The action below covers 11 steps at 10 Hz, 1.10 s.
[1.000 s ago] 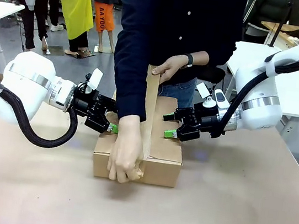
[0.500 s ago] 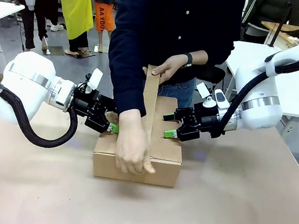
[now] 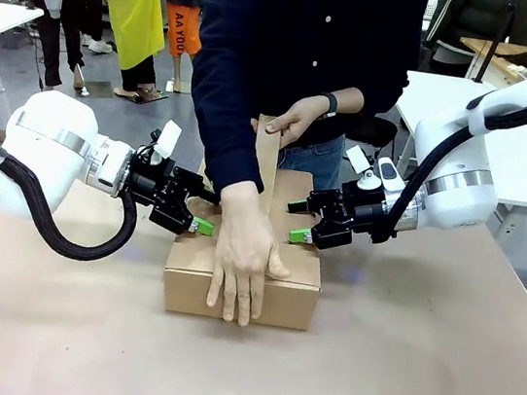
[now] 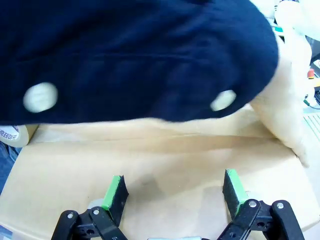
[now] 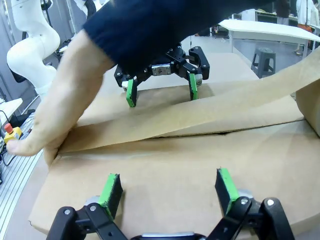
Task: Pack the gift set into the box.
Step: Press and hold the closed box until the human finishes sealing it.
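the box [image 3: 284,294] sits closed at mid surface [image 3: 396,373]. left gripper [image 3: 197,220] and right gripper [image 3: 300,228], fingers spread, press its top flaps; a person's hand [image 3: 242,263] smooths tape [image 3: 266,164] down the seam.

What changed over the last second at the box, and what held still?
The person's hand on the box front opened from a fist and now lies flat, pressing the tape strip down. The other hand holding the strip up, and both open grippers on the flaps, stayed put.

We see a light brown table [image 3: 396,373] filling the lower frame, with a closed brown corrugated cardboard box [image 3: 289,294] at centre.
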Each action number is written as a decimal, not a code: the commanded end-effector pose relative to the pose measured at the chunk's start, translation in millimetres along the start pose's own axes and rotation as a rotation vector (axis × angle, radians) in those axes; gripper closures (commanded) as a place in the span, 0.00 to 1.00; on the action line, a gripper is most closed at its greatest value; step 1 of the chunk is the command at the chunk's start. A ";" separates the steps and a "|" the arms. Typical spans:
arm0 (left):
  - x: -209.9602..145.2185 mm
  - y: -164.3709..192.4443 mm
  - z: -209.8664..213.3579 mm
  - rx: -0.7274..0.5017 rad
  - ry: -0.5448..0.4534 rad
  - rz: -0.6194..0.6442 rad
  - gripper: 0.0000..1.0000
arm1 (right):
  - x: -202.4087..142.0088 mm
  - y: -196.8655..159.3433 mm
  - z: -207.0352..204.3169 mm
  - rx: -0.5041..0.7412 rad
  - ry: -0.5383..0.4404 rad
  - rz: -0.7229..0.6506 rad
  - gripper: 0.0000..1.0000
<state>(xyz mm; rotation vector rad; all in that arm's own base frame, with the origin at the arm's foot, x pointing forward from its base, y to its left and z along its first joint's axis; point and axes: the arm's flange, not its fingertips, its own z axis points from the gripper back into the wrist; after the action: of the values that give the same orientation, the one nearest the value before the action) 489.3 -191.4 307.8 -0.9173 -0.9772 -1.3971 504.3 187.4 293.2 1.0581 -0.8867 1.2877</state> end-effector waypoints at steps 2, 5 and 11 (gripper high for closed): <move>-2.3 -1.0 -0.4 0.003 0.001 -0.011 0.00 | -2.6 -0.3 0.2 0.001 0.008 -0.023 0.00; -2.3 -1.0 -0.4 0.003 0.001 -0.011 0.00 | -2.6 -0.3 0.2 0.001 0.008 -0.023 0.00; -2.3 -1.0 -0.4 0.003 0.001 -0.011 0.00 | -2.6 -0.3 0.2 0.001 0.008 -0.023 0.00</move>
<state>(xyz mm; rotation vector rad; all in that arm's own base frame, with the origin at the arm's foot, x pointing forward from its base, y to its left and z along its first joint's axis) 489.3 -191.3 307.3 -0.9177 -0.9763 -1.3966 504.3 187.3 292.5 1.0585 -0.8855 1.2866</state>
